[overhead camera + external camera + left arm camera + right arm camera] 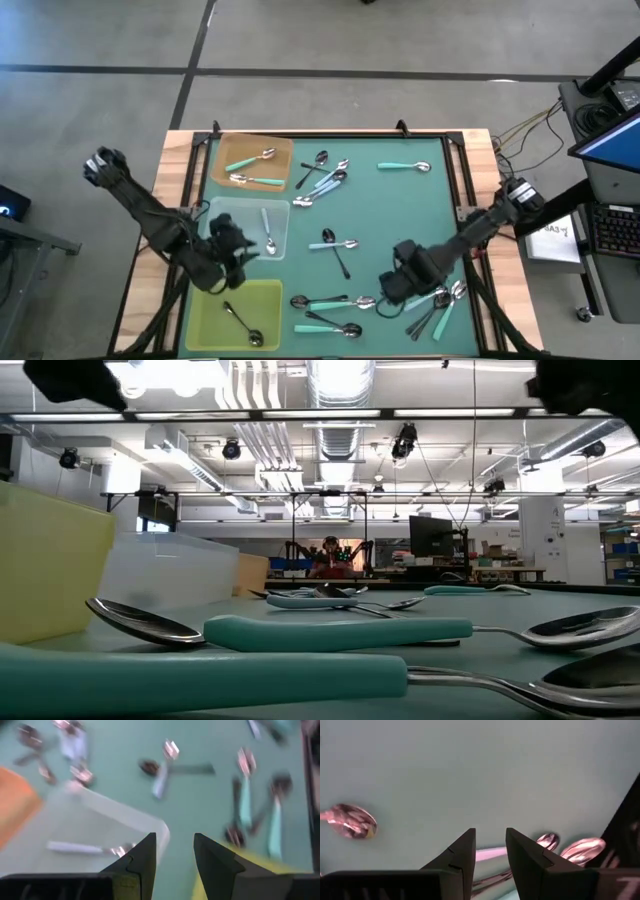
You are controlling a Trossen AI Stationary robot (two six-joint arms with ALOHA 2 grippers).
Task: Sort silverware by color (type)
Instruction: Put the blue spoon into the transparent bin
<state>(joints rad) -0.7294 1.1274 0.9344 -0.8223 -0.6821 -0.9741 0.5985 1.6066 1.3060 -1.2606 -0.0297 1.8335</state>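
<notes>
Spoons with teal, pale blue and black handles lie on the green mat: a cluster at the far middle point(325, 175), a crossed pair point(335, 245), and rows near the front point(330, 300). My left gripper point(246, 254) is open and empty over the clear tray's near corner point(160, 827). My right gripper point(388, 288) is open low over the mat by the near-right spoon cluster point(440, 305). A pale handle point(490, 854) shows in the gap between its fingers; I cannot tell whether they touch it.
An orange tray point(285, 150) at the far left holds two teal spoons. The clear tray point(222, 212) holds one pale blue spoon point(85, 849). A yellow-green tray point(205, 310) at the near left holds a black spoon. A lone teal spoon point(405, 166) lies far right.
</notes>
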